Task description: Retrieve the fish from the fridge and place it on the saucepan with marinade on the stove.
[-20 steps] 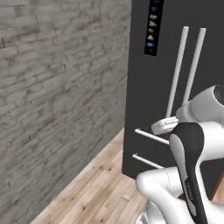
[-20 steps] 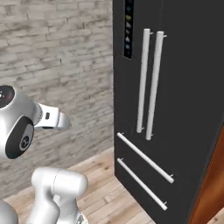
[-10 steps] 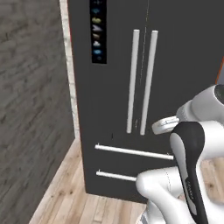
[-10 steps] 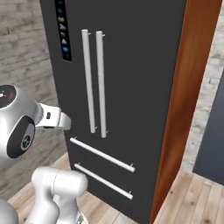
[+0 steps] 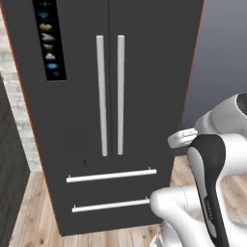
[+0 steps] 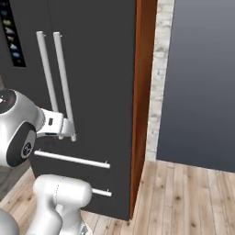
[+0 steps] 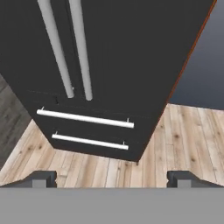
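Observation:
The fridge (image 5: 149, 96) stands shut straight ahead, tall and dark grey, with two long silver door handles (image 5: 102, 96) side by side and a strip of small icons (image 5: 49, 41) at its upper left. Two lower drawers (image 7: 83, 119) with silver bar handles are closed too. The fridge (image 6: 101, 69) fills the left half of the right base view. My gripper (image 7: 113, 178) is open and empty, a good way back from the fridge (image 7: 131, 52), pointing at its lower part. The fish, the saucepan and the stove are out of view.
An orange-brown side panel (image 6: 143, 92) runs down the fridge's right edge. Beyond it come a strip of pale brick (image 6: 160, 69) and a flat grey-blue wall (image 6: 202, 82). Light wooden floor (image 7: 175, 140) lies in front and to the right. A dark brick wall (image 5: 9, 183) stands at the left.
The whole picture has shifted as the base moved: the brick wall slid off to the left and the fridge front now sits square ahead. The arm's pose and the open jaws look unchanged.

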{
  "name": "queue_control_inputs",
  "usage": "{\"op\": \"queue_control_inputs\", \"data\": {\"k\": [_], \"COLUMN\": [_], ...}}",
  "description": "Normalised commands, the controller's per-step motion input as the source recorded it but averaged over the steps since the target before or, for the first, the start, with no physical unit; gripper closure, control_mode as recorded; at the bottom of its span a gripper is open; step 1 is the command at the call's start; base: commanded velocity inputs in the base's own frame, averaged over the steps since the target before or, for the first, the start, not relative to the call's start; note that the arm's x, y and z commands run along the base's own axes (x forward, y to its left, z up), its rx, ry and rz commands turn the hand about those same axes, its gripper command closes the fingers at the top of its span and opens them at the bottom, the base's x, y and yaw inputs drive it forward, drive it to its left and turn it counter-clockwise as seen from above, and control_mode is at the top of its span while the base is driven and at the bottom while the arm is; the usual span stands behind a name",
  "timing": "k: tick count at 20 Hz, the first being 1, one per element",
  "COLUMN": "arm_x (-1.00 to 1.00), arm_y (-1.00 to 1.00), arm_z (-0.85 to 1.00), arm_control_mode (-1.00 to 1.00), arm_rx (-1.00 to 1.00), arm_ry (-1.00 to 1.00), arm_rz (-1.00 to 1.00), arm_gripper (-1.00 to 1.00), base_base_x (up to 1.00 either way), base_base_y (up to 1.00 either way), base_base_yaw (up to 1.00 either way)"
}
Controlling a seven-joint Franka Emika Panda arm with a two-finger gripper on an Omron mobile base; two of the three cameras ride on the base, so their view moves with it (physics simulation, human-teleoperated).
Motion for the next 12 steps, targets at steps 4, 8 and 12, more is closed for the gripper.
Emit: {"op": "queue_control_inputs", "data": {"k": [4,8,12], "arm_x": [0.0,0.0,0.0], "arm_y": [0.0,0.0,0.0], "arm_z": [0.0,0.0,0.0], "arm_control_mode": [1.0,1.0,1.0], "arm_rx": [0.0,0.0,0.0], "arm_ry": [0.0,0.0,0.0], "arm_rz": [0.0,0.0,0.0], "arm_gripper": [-1.0,-1.0,-1.0], "base_base_x": [-0.13,-0.18,-0.21], "base_base_y": [0.2,0.42,0.47], "base_base_yaw": [-0.33,-0.13,-0.01]}}
